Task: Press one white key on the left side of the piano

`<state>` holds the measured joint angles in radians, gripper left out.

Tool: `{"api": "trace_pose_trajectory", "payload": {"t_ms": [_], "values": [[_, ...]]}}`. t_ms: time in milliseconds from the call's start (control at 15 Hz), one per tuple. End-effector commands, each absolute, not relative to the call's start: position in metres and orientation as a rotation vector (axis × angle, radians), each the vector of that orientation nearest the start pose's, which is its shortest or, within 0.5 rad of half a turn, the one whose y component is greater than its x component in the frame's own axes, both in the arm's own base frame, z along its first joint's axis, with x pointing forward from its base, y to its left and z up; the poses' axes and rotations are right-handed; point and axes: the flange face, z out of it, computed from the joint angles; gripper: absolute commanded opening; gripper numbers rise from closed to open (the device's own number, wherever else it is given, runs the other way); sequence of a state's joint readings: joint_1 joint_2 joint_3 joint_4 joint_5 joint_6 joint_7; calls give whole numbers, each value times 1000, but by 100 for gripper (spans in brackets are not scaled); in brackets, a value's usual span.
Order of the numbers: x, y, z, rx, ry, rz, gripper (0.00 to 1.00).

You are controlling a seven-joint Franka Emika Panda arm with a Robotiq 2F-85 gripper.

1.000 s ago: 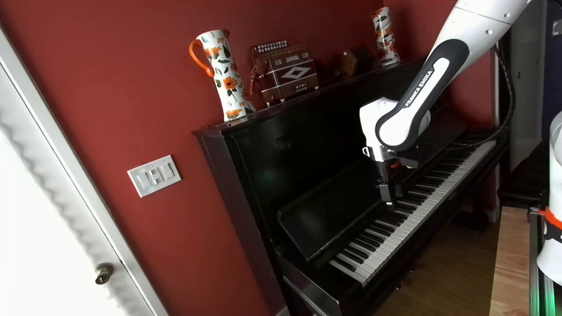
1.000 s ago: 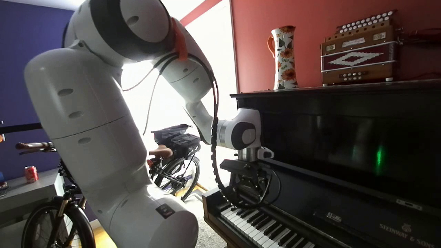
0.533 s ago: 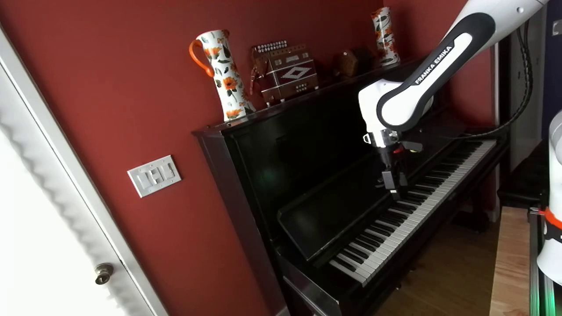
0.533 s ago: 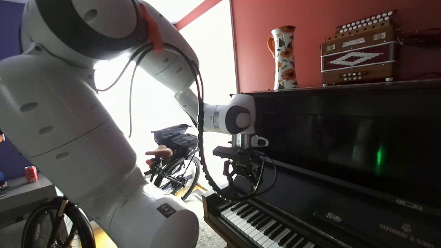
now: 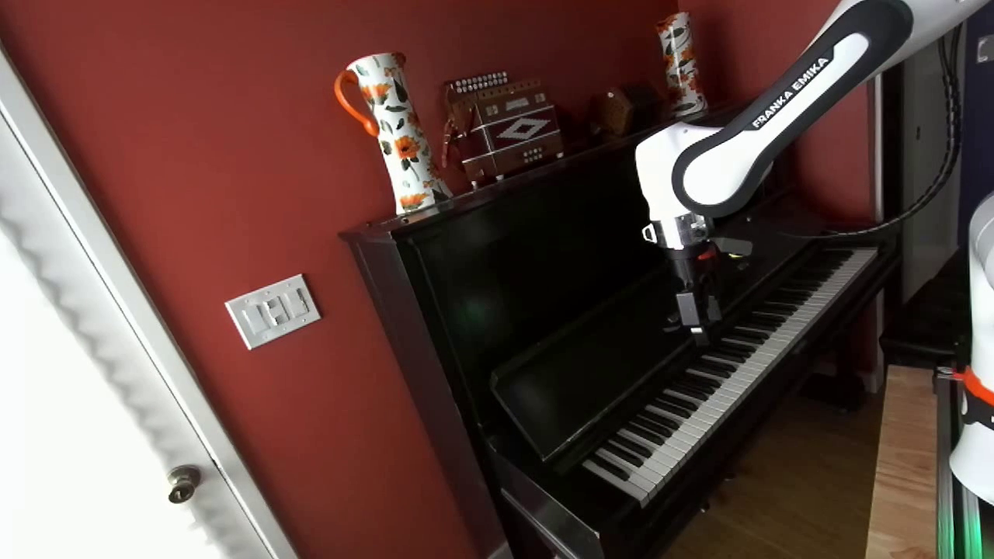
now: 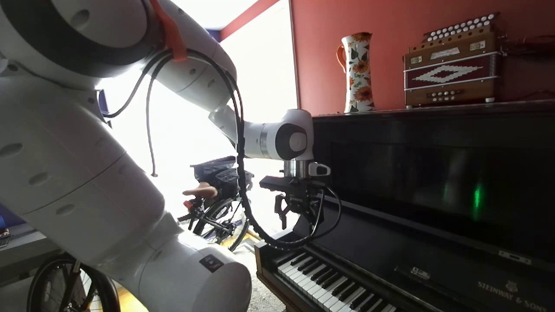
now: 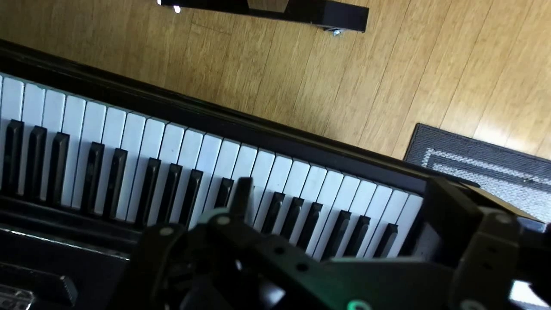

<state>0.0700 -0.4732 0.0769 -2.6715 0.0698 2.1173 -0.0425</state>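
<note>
The glossy black piano (image 5: 536, 248) stands against the red wall; it also shows in an exterior view (image 6: 433, 182). Its white keys (image 5: 699, 423) run in a row with black keys; they also show in an exterior view (image 6: 321, 294) and in the wrist view (image 7: 297, 176). My gripper (image 5: 705, 328) hangs fingers down above the keyboard, near its left end in an exterior view (image 6: 299, 226). In the wrist view, my gripper (image 7: 346, 193) is open and empty, fingers wide apart, one over the keys and one by the keyboard's end. The fingertips look apart from the keys.
Flowered jugs (image 5: 400, 132) and an accordion (image 5: 512, 128) stand on the piano top. A cable (image 6: 277, 242) loops below the wrist. A wooden tabletop (image 5: 905, 458) is beside the robot base. A rug (image 7: 482, 168) and bicycle (image 6: 221, 212) are near the piano's left end.
My gripper has risen away from the keys. In an exterior view the whole arm has shifted up and to the left. The piano and the things on it stay put.
</note>
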Motion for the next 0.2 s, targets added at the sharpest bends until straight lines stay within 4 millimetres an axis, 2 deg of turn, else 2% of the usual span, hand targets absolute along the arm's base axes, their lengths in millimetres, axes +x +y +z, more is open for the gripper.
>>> {"api": "trace_pose_trajectory", "payload": {"t_ms": [0,133], "values": [[364,56,379,-3112,-219,130,100],[364,56,379,-3112,-219,131,100]]}}
